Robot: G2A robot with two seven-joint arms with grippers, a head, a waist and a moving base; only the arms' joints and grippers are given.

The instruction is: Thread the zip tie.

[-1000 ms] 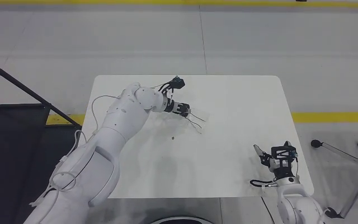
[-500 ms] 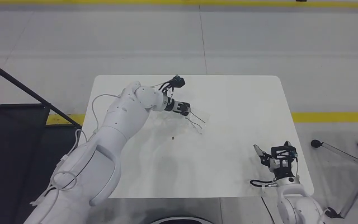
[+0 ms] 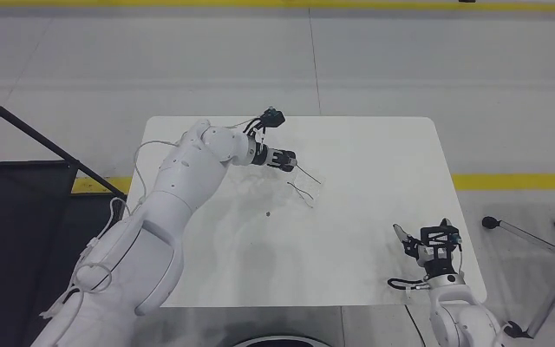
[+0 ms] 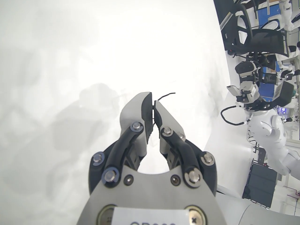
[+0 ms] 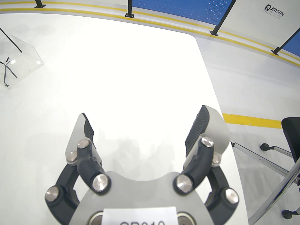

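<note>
My left gripper hovers over the back middle of the white table, shut on a thin black zip tie whose free length slants away from the fingers toward the table. In the left wrist view the strap is pinched between the pads of the left gripper, and the curled end of the zip tie pokes out past them. Other black zip ties lie just below it; the right wrist view shows them in a clear box. My right gripper stands open with nothing between its fingers at the front right corner.
A small dark speck lies on the table in front of the left gripper. Bare tabletop stretches between the two arms. Beyond the right edge stand a chair base and a yellow floor line.
The left gripper has risen and shifted slightly toward the table's back with the zip tie in it, drawing the strap away from the others. The right arm has kept still.
</note>
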